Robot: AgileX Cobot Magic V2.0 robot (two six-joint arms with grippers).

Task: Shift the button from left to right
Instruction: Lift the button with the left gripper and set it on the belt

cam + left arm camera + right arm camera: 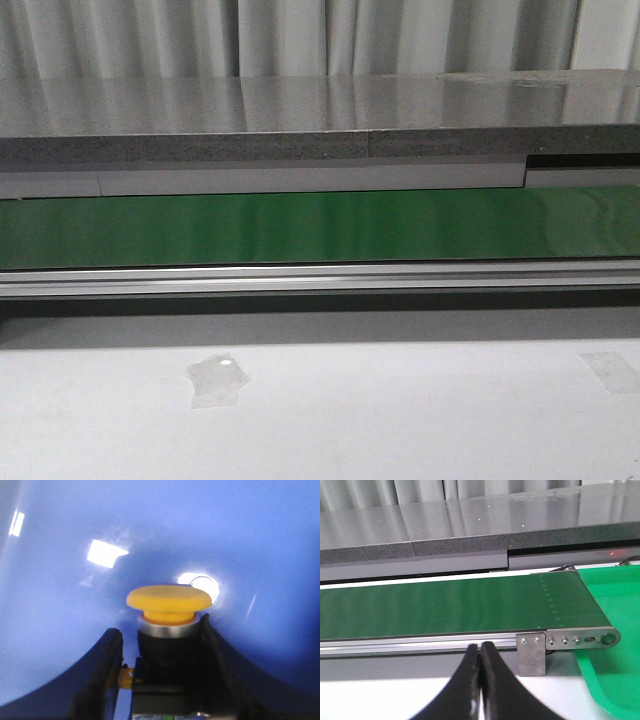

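Inside a blue container [60, 645], left gripper [160, 650] clamped on the button [167, 611] by its black body, cap kept free for lifting out. Right gripper [481, 680] fingers together, idle near the green belt [445, 605] end.

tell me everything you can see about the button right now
The button shows only in the left wrist view: a round, matte yellow-orange cap over a silvery ring on a black blocky body. It stands upright between the black fingers of the left pincer, against a glossy blue surface. Its base is cut off from view.
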